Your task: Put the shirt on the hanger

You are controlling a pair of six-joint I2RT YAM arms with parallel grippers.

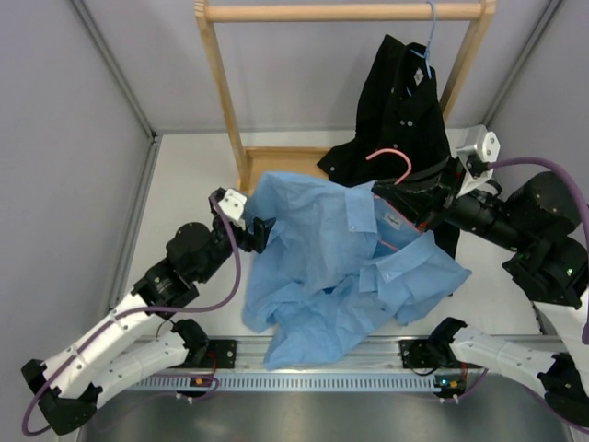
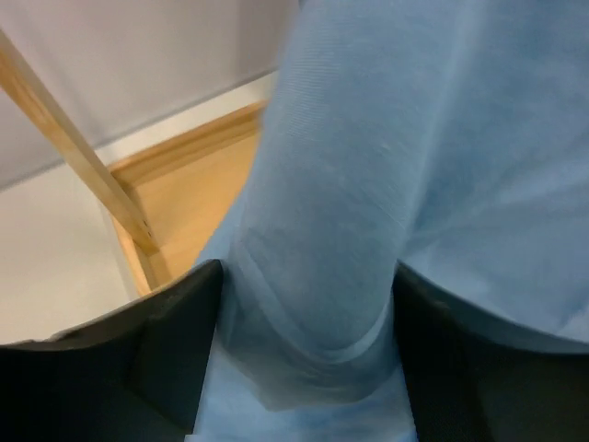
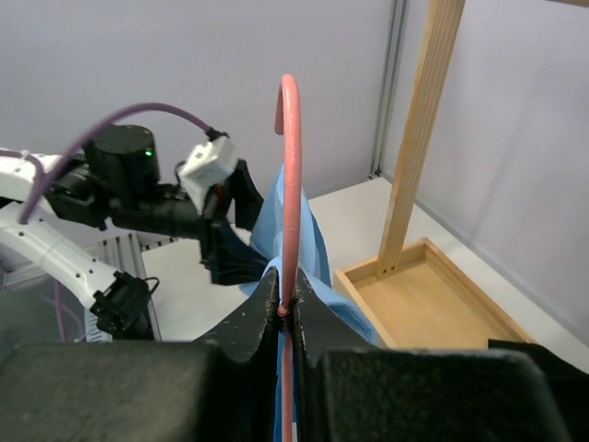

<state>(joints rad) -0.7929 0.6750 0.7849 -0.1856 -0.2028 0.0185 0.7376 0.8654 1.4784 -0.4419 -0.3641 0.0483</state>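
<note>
The light blue shirt (image 1: 340,267) hangs crumpled above the table, collar towards the right. The pink hanger (image 1: 391,158) shows its hook above the collar, and its wire runs under the cloth. My right gripper (image 1: 396,195) is shut on the hanger's neck (image 3: 288,184), with the hook pointing up and the shirt (image 3: 313,244) hanging just behind the fingers. My left gripper (image 1: 260,232) is at the shirt's left edge. Its fingers (image 2: 175,359) stand wide apart with a loose fold of the shirt (image 2: 368,184) draped between them.
A wooden clothes rack (image 1: 340,11) stands at the back, its base tray (image 1: 267,161) just behind the shirt. A black shirt (image 1: 400,101) hangs there on a pale blue hanger (image 1: 429,46). Grey wall panels close in the left and right sides.
</note>
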